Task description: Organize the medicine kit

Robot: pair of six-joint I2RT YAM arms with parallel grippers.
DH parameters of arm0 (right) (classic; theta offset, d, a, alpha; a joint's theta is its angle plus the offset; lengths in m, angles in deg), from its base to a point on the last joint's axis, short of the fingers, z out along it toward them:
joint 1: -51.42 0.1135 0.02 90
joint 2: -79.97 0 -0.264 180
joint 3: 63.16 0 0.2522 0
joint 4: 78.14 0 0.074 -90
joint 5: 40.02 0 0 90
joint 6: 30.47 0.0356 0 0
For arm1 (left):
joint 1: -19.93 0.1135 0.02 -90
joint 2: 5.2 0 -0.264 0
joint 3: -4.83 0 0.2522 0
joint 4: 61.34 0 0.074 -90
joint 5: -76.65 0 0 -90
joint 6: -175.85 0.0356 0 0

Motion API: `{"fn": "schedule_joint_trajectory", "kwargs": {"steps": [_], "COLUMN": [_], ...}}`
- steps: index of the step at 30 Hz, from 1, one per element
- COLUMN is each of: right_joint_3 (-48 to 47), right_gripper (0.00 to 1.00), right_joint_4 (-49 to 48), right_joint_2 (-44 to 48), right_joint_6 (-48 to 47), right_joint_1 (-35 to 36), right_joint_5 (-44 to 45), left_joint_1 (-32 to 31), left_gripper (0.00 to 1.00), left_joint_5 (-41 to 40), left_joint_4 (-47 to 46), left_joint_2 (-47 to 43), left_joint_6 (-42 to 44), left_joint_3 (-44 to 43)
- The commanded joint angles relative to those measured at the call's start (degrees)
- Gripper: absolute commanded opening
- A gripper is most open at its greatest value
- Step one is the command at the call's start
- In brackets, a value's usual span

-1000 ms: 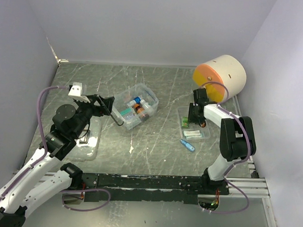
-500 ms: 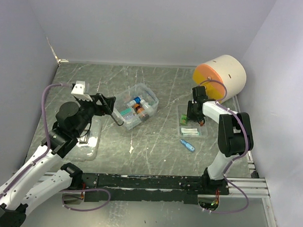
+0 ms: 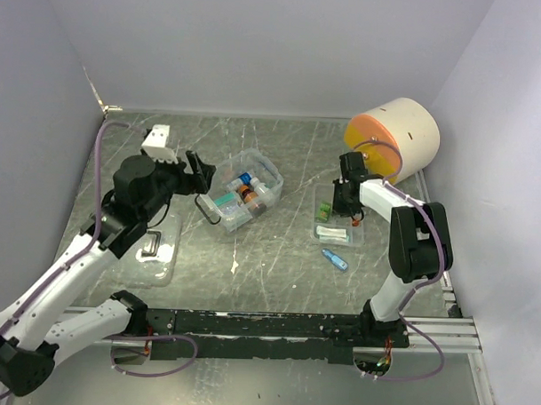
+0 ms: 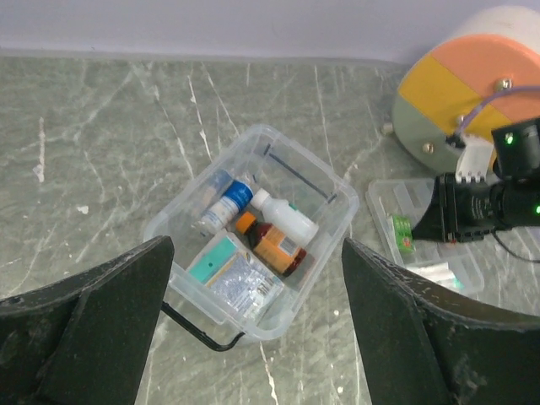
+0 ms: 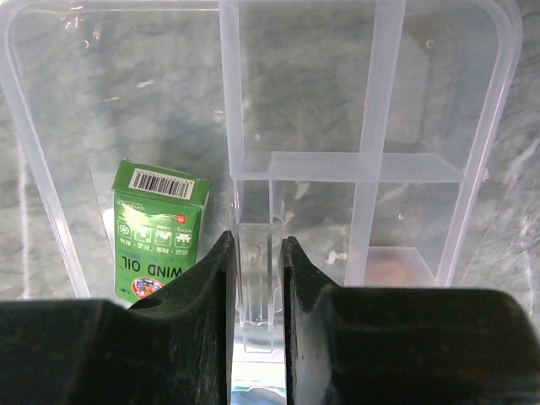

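Medicine kit lying in three parts on the marbled table (image 3: 278, 247).

Middle of my overhead view is the clear rectangular plastic box (image 3: 242, 189), uncovered, holding a white bottle (image 4: 285, 217), an amber bottle with an orange cap (image 4: 272, 245), a blue-capped tube (image 4: 226, 202) and a teal packet (image 4: 211, 260). My left gripper (image 3: 198, 180) hangs just left of the box and above it, jaws spread wide, holding nothing. Right of the box sits the clear divided plastic tray (image 3: 338, 224); my right gripper (image 5: 255, 245) is pinched on one of its inner divider walls, with a green carton marked WIND OIL (image 5: 159, 229) in the compartment beside that wall. The clear lid (image 3: 158, 252) lies flat to the box's near left. A small blue tube (image 3: 334, 259) lies near-right of the box, just outside the tray. Far right of the box rests the large cream cylinder with an orange face (image 3: 406, 127).
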Motion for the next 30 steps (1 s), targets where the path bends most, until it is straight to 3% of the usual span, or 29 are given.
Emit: {"fn": "schedule_joint_trajectory", "kwargs": {"steps": [1,6,17,23,27,30], "right_joint_3": [-4.02,-4.77,-2.39,-1.62,-1.43,-1.54], "right_gripper": [0.03,0.02,0.0,0.0,0.0,0.0], "right_joint_4": [3.86,6.51,6.04,4.98,4.81,5.12], "right_joint_2": [4.03,6.19,9.34,10.4,11.04,11.3], "right_joint_6": [0.48,0.54,2.07,2.69,3.54,4.26], "right_joint_1": [1.9,2.75,5.11,5.82,5.91,6.03], "right_joint_5": [-2.52,-3.51,-4.61,-5.02,-4.58,-4.26], "left_joint_1": [1.03,2.11,10.23,11.75,12.4,12.41], "left_gripper": [0.91,0.87,0.83,0.8,0.71,0.64], "left_joint_5": [7.79,10.02,19.73,25.37,29.46,33.51], "left_joint_4": [7.51,15.89,21.28,19.68,21.16,20.34], "left_joint_2": [8.3,22.4,46.02,54.91,57.79,55.95], "left_joint_6": [2.05,3.09,8.21,12.49,12.38,11.92], "left_joint_3": [-8.66,-18.24,-33.13,-36.61,-38.78,-35.52]}}
